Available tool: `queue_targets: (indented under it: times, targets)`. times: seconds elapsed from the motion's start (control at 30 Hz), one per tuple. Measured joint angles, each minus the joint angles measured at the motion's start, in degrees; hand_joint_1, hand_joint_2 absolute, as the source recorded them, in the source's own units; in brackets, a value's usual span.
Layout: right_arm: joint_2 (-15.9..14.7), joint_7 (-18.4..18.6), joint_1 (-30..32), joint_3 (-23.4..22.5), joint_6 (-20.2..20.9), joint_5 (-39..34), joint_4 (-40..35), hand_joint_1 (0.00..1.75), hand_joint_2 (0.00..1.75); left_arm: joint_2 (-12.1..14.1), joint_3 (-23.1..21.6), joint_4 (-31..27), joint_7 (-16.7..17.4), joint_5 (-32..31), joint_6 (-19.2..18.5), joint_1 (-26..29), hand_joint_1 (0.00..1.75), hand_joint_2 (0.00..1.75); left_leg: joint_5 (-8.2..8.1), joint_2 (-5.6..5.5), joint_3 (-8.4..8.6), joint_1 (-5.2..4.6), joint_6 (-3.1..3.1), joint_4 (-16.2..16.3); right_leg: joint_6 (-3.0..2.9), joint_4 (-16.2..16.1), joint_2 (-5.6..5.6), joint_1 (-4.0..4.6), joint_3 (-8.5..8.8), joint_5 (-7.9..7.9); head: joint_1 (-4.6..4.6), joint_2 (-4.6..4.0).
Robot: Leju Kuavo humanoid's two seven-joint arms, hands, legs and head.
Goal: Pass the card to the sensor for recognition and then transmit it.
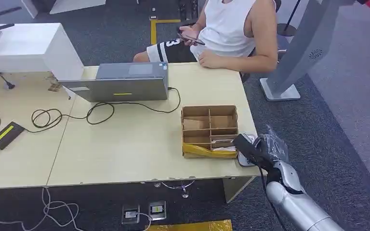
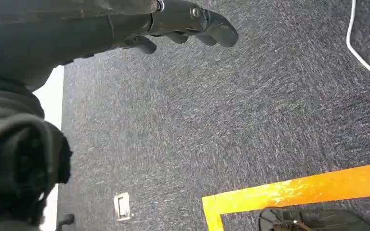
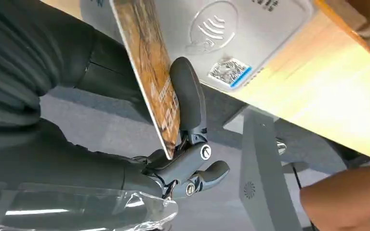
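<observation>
A light wooden counter (image 1: 125, 144) fills the left and centre of the head view. At its lower right corner, the robot's right hand (image 1: 262, 149) reaches in from the lower right of the frame over a pale grey card reader (image 1: 244, 159) lying at the counter's edge. In the right wrist view, that hand (image 3: 183, 139) pinches a wood-patterned card (image 3: 149, 67) between thumb and fingers, the card held on edge just beside the reader's (image 3: 231, 33) contactless symbol. Whether they touch cannot be told. Just left of the hand sits a brown cardboard divider box (image 1: 209, 130). An open laptop (image 1: 125, 82) stands upper centre, and a seated person (image 1: 236, 33) holds a phone at the top. The left hand (image 2: 188, 24) hangs over grey carpet (image 2: 221, 120), fingers loosely curled and holding nothing.
</observation>
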Motion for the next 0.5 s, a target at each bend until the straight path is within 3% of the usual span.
queue_targets:
  times: [0.5]
  targets:
    - [-0.48,1.18,0.05,-0.15,-1.71,-0.85,1.55,1.75,1.75,0.04,-0.94,0.0,0.0,-0.42,-0.17,-0.16,0.0,0.0,0.0,0.0,0.01,0.0,0.0,0.01,0.0,0.0,0.01,0.0,0.0,0.0,-0.02,0.0]
